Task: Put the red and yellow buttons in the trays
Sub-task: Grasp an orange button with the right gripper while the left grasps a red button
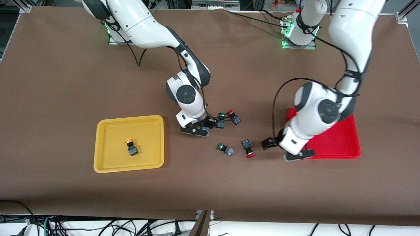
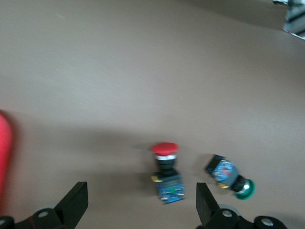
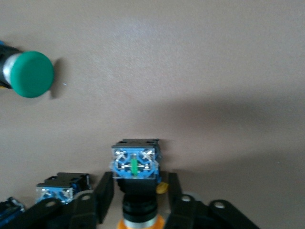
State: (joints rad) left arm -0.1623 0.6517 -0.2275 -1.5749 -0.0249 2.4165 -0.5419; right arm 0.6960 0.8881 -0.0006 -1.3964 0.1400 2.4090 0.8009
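Observation:
My right gripper is low on the table beside the yellow tray. In the right wrist view its open fingers straddle a yellow-capped button with small gaps on both sides. A second yellow button lies in the yellow tray. My left gripper is wide open at the red tray. A red button lies on the table just past it, and in the left wrist view it lies between the fingers. Another red button lies by the right gripper.
Two green-capped buttons lie on the table: one beside the right gripper, one next to the red button near the left gripper. The latter shows in the left wrist view. A green cap shows in the right wrist view.

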